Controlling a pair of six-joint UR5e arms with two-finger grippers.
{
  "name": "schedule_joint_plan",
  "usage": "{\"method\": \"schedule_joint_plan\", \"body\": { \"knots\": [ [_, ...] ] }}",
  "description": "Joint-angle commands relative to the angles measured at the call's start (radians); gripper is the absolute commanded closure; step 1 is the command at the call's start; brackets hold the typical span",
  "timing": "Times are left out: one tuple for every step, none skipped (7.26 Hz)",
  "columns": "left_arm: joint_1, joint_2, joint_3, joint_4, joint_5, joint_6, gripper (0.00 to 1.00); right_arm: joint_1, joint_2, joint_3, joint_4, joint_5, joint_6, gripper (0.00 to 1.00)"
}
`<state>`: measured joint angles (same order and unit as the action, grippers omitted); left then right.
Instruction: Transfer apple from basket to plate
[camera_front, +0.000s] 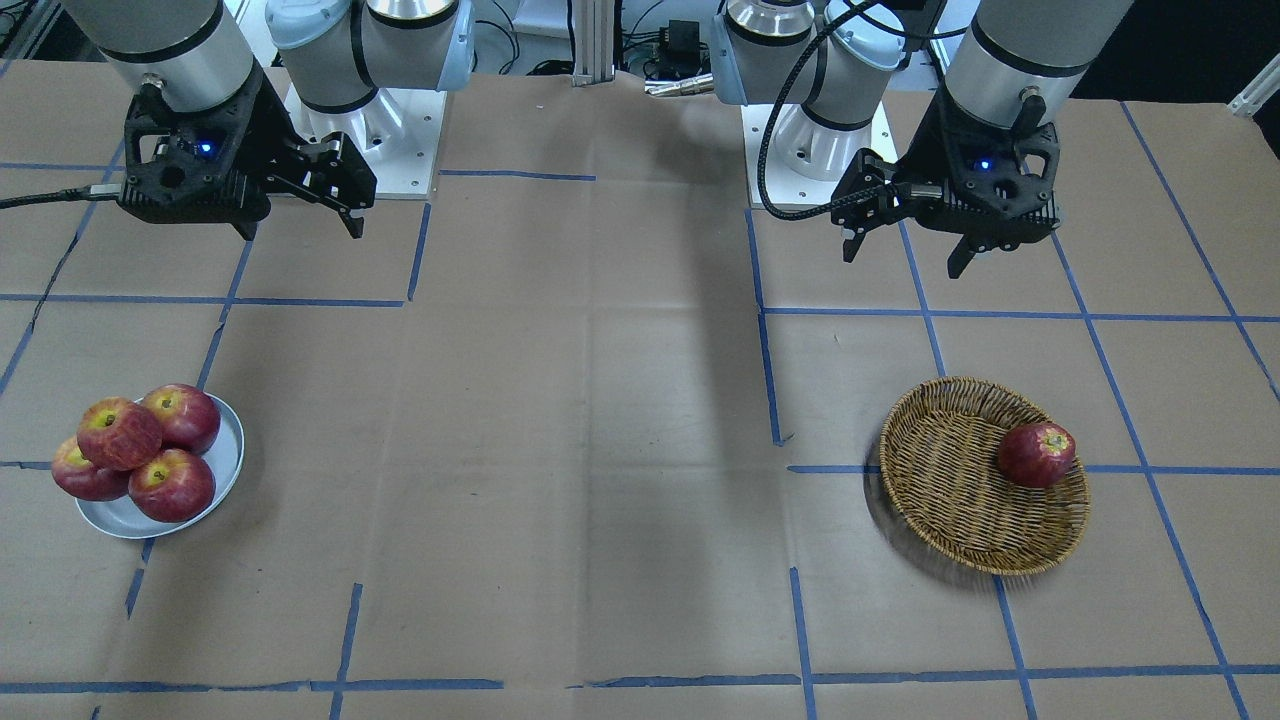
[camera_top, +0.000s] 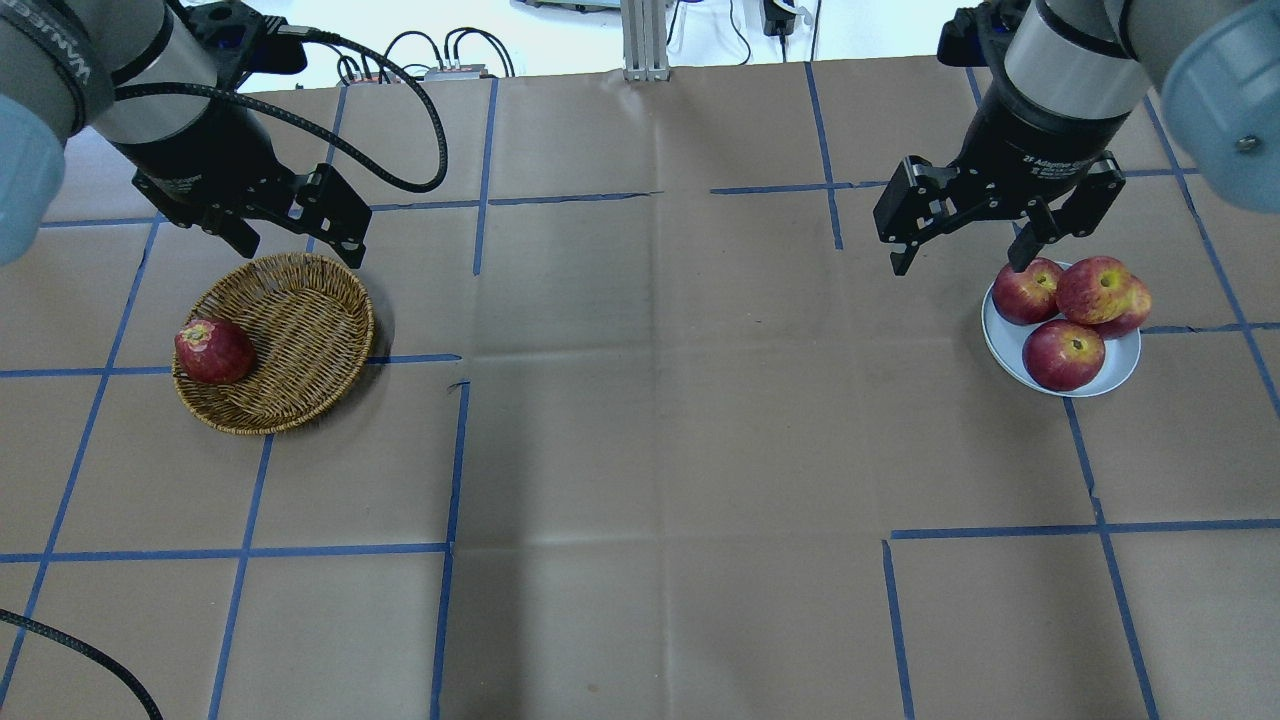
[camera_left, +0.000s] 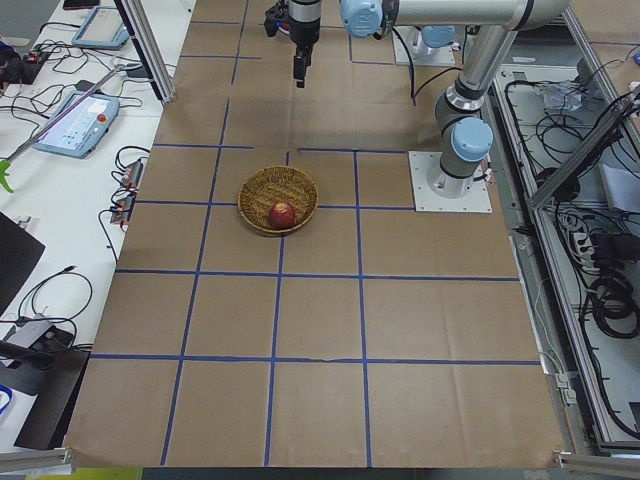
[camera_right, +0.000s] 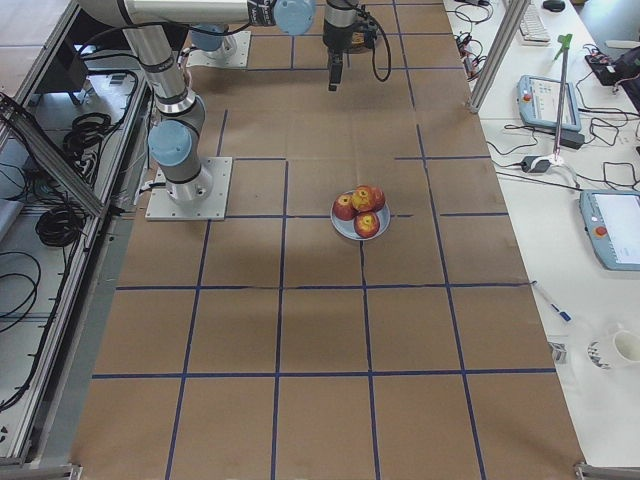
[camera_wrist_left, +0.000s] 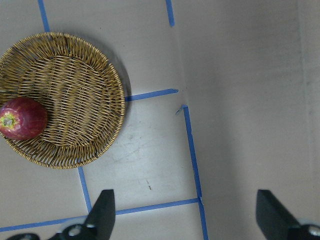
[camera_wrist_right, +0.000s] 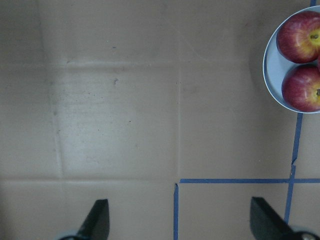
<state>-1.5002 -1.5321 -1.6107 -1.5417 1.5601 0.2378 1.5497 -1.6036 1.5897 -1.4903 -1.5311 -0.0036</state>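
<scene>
The streaky pinkish-red, yellow-topped apple (camera_top: 1095, 288) sits atop darker apples (camera_top: 1063, 355) on the round pale-grey plate (camera_top: 1118, 368), probably already delivered. The right gripper (camera_top: 958, 266) hangs nearest, beside it, fingers spread and empty. The left gripper (camera_top: 300, 256), likewise spread, hangs by the tan wicker basket (camera_top: 300, 330).

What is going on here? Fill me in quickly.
Nothing is being held right now. Both arms hover with open fingers: the left gripper near the basket, the right gripper near the plate. The plate carries four apples, with the paler apple perched on top of three darker apples. One dark apple sits in the basket, against its rim.
</scene>
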Motion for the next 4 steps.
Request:
{"method": "schedule_joint_plan", "body": {
  "knots": [
    [0.0,0.0,0.0,0.0,0.0,0.0,0.01,0.006,0.004,-0.017,0.001,0.0,0.04,0.0],
    [0.0,0.0,0.0,0.0,0.0,0.0,0.01,0.006,0.004,-0.017,-0.002,-0.003,0.039,0.0],
    [0.0,0.0,0.0,0.0,0.0,0.0,0.01,0.006,0.004,-0.017,-0.002,-0.009,0.039,0.0],
    [0.0,0.0,0.0,0.0,0.0,0.0,0.01,0.006,0.004,-0.017,-0.001,-0.009,0.039,0.0]
  ]
}}
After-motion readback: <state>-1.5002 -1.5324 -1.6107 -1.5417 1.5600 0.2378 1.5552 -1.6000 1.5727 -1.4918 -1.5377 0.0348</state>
